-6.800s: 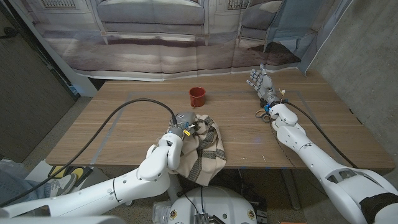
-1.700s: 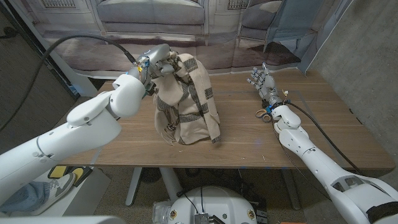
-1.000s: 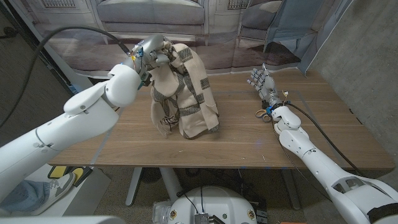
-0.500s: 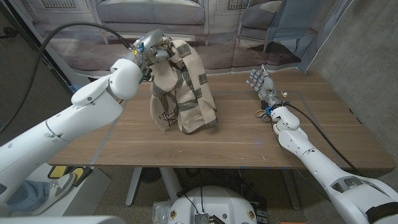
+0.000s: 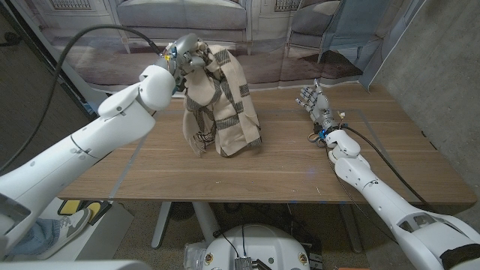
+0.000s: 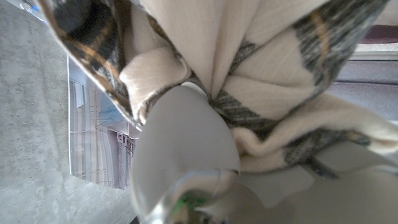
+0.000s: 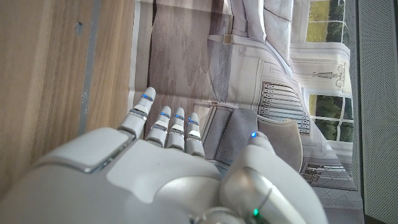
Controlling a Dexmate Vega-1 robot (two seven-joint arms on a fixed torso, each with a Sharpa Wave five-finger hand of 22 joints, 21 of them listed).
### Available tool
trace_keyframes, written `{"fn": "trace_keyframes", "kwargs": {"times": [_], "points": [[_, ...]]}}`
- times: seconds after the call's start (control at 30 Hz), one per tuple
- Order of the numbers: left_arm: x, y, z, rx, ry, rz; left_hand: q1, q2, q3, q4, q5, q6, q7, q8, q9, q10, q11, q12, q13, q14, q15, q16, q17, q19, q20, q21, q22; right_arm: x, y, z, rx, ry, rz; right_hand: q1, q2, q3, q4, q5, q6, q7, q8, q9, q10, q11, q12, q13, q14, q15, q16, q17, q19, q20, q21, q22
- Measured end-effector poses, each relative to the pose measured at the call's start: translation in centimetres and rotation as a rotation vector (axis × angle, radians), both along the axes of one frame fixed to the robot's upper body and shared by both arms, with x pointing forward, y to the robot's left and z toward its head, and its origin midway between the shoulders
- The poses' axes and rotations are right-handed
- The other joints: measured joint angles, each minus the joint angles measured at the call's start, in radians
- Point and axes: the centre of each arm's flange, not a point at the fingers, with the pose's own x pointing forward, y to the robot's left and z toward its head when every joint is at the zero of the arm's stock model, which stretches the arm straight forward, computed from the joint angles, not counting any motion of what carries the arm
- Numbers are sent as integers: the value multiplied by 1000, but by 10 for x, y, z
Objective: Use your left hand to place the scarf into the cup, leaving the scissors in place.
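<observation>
My left hand [image 5: 189,52] is raised above the back of the table and grips the top of the beige scarf with dark checks [image 5: 223,105]. The scarf hangs in a long bundle, and its lower end reaches the wooden table [image 5: 285,172]. In the left wrist view my fingers [image 6: 180,143] pinch a bunch of scarf folds [image 6: 267,56]. The hanging scarf hides the red cup. The scissors [image 5: 316,136] lie at the right, partly behind my right wrist. My right hand [image 5: 313,97] stands beyond them, fingers apart and holding nothing, as the right wrist view [image 7: 161,168] also shows.
A black cable [image 5: 82,41] loops from my left arm over the table's left side. A printed backdrop [image 5: 247,45] hangs just behind the table's far edge. A grey wall [image 5: 442,67] stands to the right.
My left hand has carried the scarf from low near the front edge up high, then a little farther back. The scarf's hanging end has drawn in. The right hand has stayed put.
</observation>
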Motion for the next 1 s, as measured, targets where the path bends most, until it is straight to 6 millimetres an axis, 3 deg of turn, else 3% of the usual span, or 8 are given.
{"fn": "trace_keyframes", "kwargs": {"times": [0.43,0.63,1.0], "points": [[26,-10,11,2,25,-3,-7,-1,10,-1,-3,16,-24,-1,-10,11,-32,-6,9,6,6,-4,5,-16,5,13,3,-1,0,-4,5,3,2,0,0,-3,-3,0,0,0,0,0,0,0,0,0,0,0,0,0,0,0,0,0],[33,-21,15,26,25,2,-26,-7,14,3,-3,37,-56,-4,-19,31,-56,-17,9,22,5,-5,3,-16,5,32,5,-2,0,-5,5,1,3,0,0,-3,-3,0,0,0,0,0,3,3,0,0,0,0,0,0,0,0,0,0],[45,-32,19,51,33,11,-35,-16,12,10,-3,48,-67,-4,-31,43,-76,-21,15,40,-6,-14,-1,-21,11,46,7,-4,1,-6,6,1,3,0,0,-3,-3,0,0,0,0,0,5,6,0,0,0,0,0,0,0,0,0,0]]}}
